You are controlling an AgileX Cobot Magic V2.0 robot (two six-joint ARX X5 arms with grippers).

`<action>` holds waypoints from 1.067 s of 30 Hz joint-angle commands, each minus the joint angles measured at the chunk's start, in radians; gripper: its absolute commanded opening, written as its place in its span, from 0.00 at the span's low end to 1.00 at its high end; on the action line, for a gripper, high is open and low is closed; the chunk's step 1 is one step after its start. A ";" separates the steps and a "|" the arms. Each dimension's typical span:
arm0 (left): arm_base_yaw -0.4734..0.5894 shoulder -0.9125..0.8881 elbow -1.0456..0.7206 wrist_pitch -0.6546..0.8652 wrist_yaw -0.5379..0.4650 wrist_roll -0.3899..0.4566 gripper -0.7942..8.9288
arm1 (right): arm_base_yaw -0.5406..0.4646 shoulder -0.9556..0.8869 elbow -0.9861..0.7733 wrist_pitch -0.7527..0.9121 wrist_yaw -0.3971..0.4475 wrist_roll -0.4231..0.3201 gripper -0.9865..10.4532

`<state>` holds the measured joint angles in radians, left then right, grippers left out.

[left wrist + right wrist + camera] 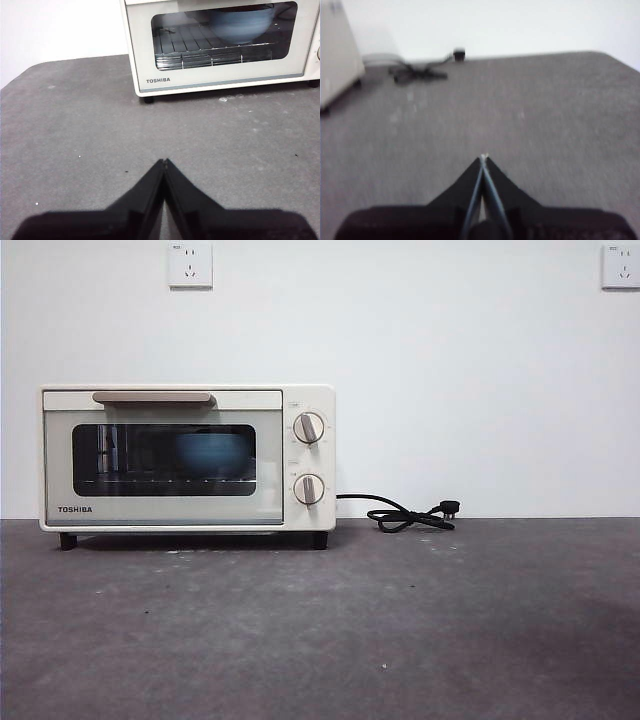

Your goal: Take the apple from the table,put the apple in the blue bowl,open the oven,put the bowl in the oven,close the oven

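Bare grey table (400,640) nearest us. Behind it we count one oven (187,458), door closed, one bar handle (153,397), two knobs (308,458). One blue bowl (212,452) on rack inside, behind glass; apple probably within it, too dim to confirm. One black power cord (408,514) beside oven. Left gripper (164,161) and right gripper (483,158): jaws pressed together, holding nothing, above table.

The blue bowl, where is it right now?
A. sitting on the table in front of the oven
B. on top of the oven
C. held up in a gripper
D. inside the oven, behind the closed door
D: the blue bowl shows through the dark glass window of the oven, resting on the wire rack with the door closed.
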<state>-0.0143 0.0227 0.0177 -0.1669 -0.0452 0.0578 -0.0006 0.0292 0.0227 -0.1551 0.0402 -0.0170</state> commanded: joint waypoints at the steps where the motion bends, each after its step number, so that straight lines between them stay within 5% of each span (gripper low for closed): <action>1: -0.003 0.000 -0.009 0.003 0.000 -0.011 0.08 | -0.001 -0.022 -0.009 -0.031 0.001 -0.072 0.09; 32: -0.003 0.000 -0.009 0.003 0.000 -0.011 0.08 | -0.001 -0.020 -0.009 -0.030 -0.006 -0.054 0.09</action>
<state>-0.0143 0.0238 0.0177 -0.1673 -0.0448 0.0578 -0.0006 0.0105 0.0227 -0.1894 0.0349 -0.0715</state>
